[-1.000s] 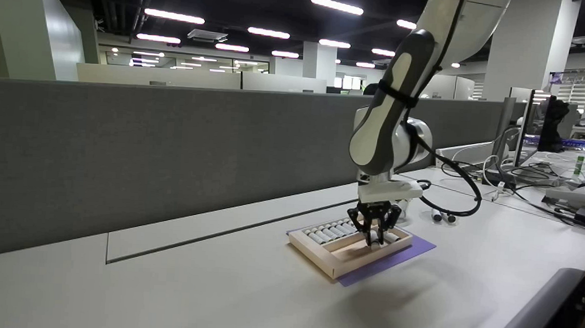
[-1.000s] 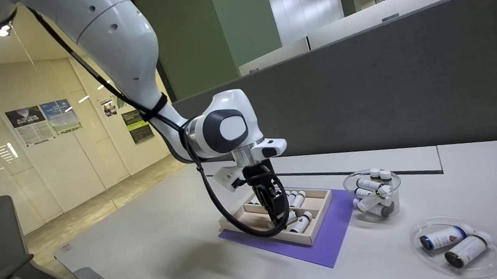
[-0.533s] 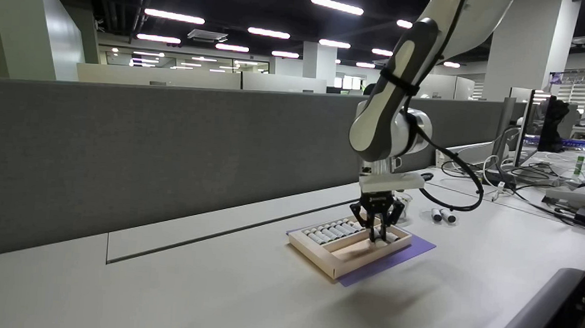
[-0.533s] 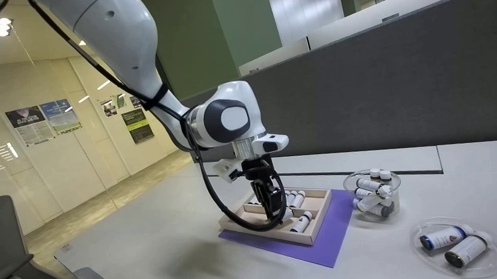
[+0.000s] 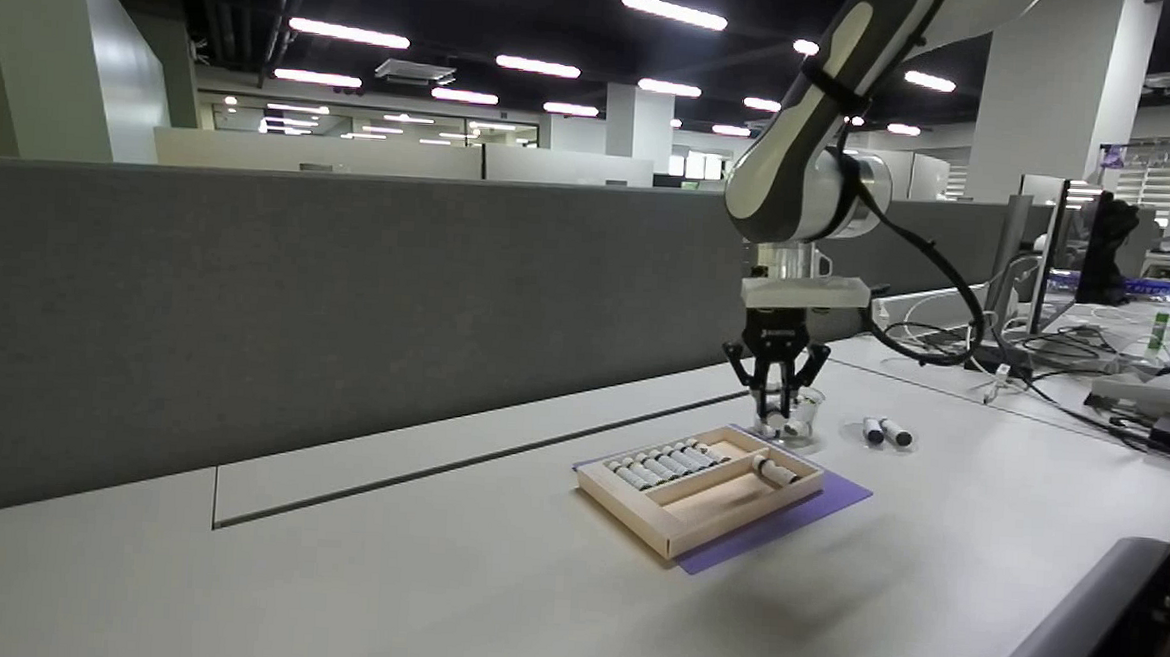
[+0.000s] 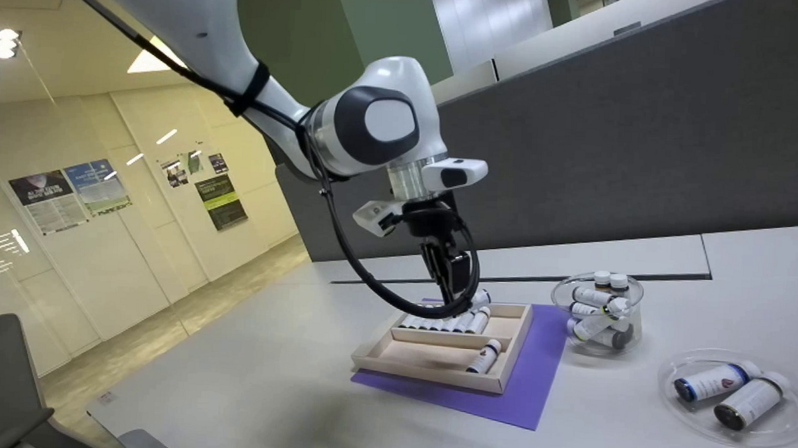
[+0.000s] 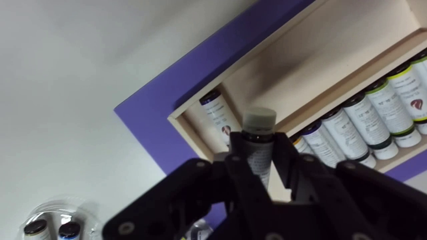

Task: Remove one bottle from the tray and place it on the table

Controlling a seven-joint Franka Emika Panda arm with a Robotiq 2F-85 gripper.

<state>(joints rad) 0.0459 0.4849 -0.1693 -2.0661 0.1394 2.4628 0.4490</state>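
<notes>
The tan tray (image 5: 625,519) sits on a purple sheet on the light-grey table (image 5: 382,578). It also shows in an exterior view (image 6: 426,375) and the wrist view (image 7: 337,56). My gripper (image 7: 257,141) is shut on a white-labelled bottle (image 7: 260,158), cap pointing outward, held above the tray. In an exterior view the gripper (image 5: 774,414) is over the tray's back right end. Its fingertips are mostly hidden by the cable in an exterior view (image 6: 459,301). One bottle (image 6: 485,356) lies in the front compartment; several bottles (image 7: 367,116) lie in the back row.
A clear beaker (image 6: 630,325) with several bottles stands beside the purple sheet (image 6: 540,378). A clear dish (image 6: 693,425) with two bottles lies farther right in that view. A dark partition wall (image 6: 644,160) runs behind the table.
My gripper has risen out of the tray's front compartment with a bottle in it and moved back over the rear row. The other front-compartment bottle stays in place.
</notes>
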